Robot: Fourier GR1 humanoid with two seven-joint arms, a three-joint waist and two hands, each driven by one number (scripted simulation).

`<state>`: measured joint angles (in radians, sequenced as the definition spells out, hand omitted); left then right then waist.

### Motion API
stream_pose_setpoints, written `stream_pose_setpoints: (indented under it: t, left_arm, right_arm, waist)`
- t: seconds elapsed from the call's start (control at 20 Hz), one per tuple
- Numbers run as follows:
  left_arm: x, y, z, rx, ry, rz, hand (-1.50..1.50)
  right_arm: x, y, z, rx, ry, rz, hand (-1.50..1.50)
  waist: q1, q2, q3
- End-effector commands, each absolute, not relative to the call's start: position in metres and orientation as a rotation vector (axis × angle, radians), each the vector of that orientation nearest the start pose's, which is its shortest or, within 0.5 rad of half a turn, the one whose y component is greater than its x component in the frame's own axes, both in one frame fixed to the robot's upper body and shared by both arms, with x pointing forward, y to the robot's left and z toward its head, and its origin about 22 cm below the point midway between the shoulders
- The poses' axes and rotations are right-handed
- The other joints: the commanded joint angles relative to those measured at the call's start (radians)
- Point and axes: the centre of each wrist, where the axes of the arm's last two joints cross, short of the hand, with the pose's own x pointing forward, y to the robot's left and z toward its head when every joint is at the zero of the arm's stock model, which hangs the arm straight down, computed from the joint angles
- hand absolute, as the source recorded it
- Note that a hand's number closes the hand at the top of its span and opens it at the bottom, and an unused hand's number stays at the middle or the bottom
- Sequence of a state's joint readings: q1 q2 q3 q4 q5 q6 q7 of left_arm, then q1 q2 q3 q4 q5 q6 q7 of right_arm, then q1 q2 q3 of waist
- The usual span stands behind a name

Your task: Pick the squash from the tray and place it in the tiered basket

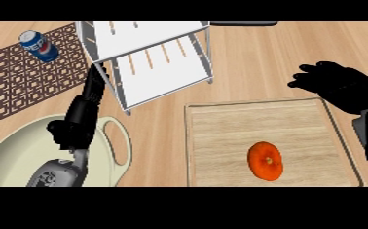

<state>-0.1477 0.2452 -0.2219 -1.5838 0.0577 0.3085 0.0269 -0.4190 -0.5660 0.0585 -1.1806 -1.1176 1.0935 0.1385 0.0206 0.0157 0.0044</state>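
Squash (266, 161) on wooden tray (215, 140)

Round orange squash (266, 161) lying on wooden tray (215, 145), white tiered basket (161, 60) apart, seemingly empty

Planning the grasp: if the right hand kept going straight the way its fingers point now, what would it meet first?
Probably nothing on the counter at first: the right hand points leftward, passing above the tray toward the tiered basket. The squash lies off that line. Height is unclear.
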Motion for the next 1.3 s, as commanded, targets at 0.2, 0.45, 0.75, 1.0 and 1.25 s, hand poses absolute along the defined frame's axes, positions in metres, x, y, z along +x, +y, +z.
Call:
stream_pose_setpoints:
  t: [0.2, 0.45, 0.75, 1.0, 1.25]
  left_arm:
    - [0.269, 0.207, 0.034, 0.181, -1.662, -0.107, 0.00]
    - [0.262, 0.209, 0.033, 0.183, -1.656, -0.102, 0.00]
    - [0.271, 0.203, 0.033, 0.196, -1.661, -0.100, 0.00]
    - [0.264, 0.202, 0.026, 0.184, -1.653, -0.099, 0.00]
    - [0.273, 0.213, 0.036, 0.196, -1.681, -0.092, 0.00]
  right_arm:
    - [0.339, -0.364, 0.259, 0.880, -1.670, 1.366, -1.50]
    - [0.305, -0.337, 0.309, 0.616, -1.715, 1.667, -1.50]
    - [0.265, -0.309, 0.306, 0.459, -1.694, 1.868, -1.50]
    - [0.251, -0.295, 0.285, 0.409, -1.661, 1.909, -1.50]
    - [0.239, -0.282, 0.275, 0.367, -1.644, 1.963, -1.50]
  waist:
    - [-0.015, -0.015, 0.000]
    - [-0.018, -0.020, 0.002]
    - [-0.037, -0.015, 0.000]
    - [-0.019, -0.013, -0.001]
    - [-0.011, -0.009, -0.002]
